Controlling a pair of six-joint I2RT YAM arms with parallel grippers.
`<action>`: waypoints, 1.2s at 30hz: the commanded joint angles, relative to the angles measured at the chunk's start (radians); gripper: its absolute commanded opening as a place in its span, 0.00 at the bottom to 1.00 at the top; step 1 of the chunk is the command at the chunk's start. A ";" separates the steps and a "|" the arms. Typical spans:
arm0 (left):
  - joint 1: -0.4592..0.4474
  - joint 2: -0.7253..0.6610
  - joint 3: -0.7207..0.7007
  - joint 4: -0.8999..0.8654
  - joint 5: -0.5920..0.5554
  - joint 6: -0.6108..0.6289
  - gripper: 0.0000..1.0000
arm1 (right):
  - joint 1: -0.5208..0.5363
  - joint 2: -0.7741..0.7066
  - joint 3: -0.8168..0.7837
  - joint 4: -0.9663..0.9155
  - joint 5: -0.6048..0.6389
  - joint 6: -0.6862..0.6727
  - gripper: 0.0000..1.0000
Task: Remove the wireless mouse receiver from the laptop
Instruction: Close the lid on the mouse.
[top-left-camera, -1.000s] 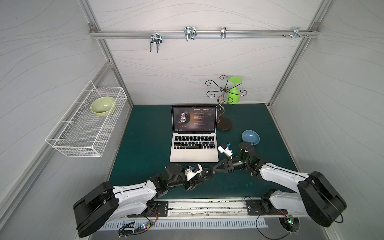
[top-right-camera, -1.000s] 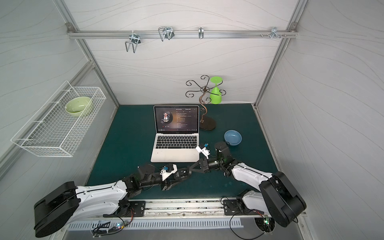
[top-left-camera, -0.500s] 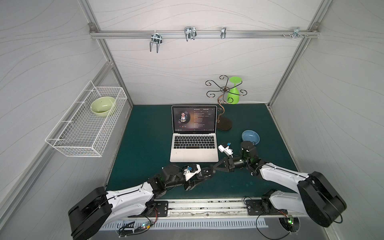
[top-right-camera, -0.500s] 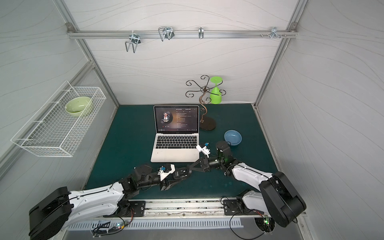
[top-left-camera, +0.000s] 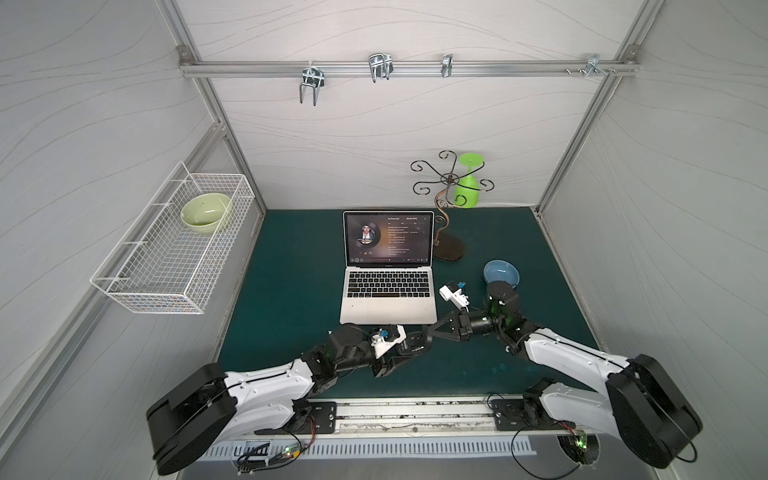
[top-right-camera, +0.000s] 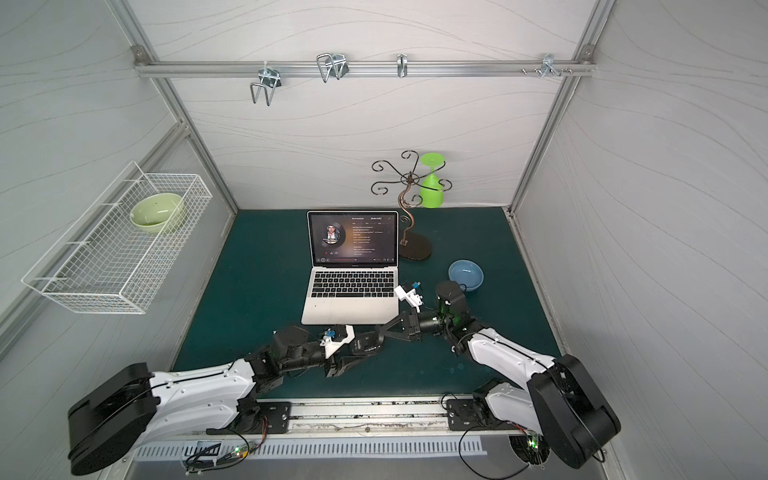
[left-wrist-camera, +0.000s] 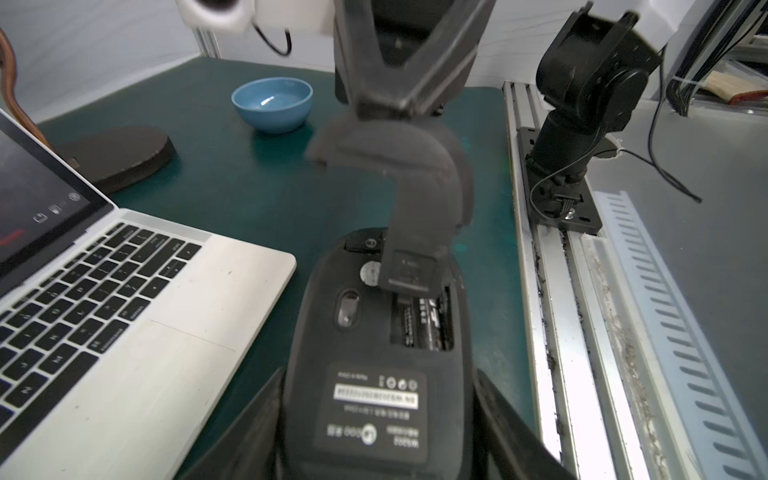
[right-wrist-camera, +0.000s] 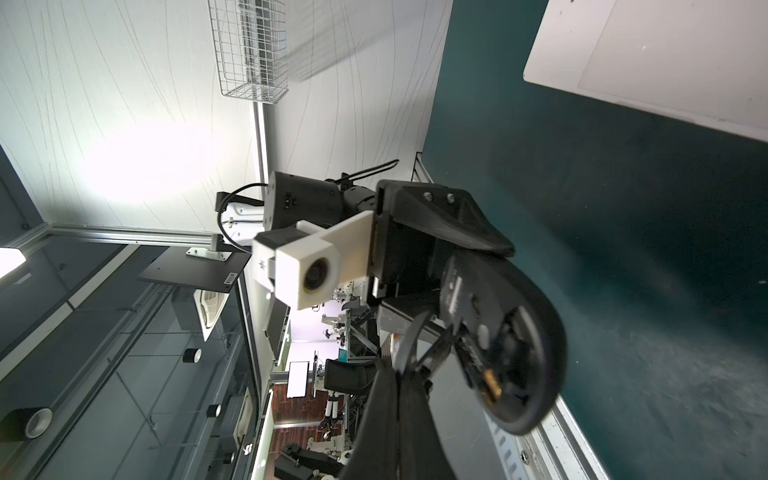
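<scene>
The silver laptop stands open mid-mat, its palm rest beside my left gripper. I cannot see the wireless mouse receiver in any view. My left gripper is shut on a black mouse held underside up, just in front of the laptop's front right corner. The mouse's battery bay is uncovered. My right gripper is shut on the mouse's curved battery cover, whose far end still meets the bay.
A blue bowl sits right of the laptop, and a wire stand with a green glass is behind it. A white wall basket on the left holds a green bowl. The metal rail runs along the front edge.
Almost nothing differs. The left arm's shoulder swayed slightly and came back; both grippers keep their holds at the same spot.
</scene>
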 joint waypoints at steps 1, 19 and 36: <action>-0.002 0.158 0.043 0.132 -0.007 -0.006 0.00 | -0.012 -0.044 0.015 -0.101 0.013 -0.084 0.00; -0.018 0.555 0.017 0.475 -0.034 -0.091 0.14 | -0.066 0.153 -0.123 0.062 0.003 -0.149 0.00; -0.017 0.541 0.024 0.426 -0.020 -0.058 0.11 | -0.084 0.314 -0.083 0.117 0.032 -0.181 0.00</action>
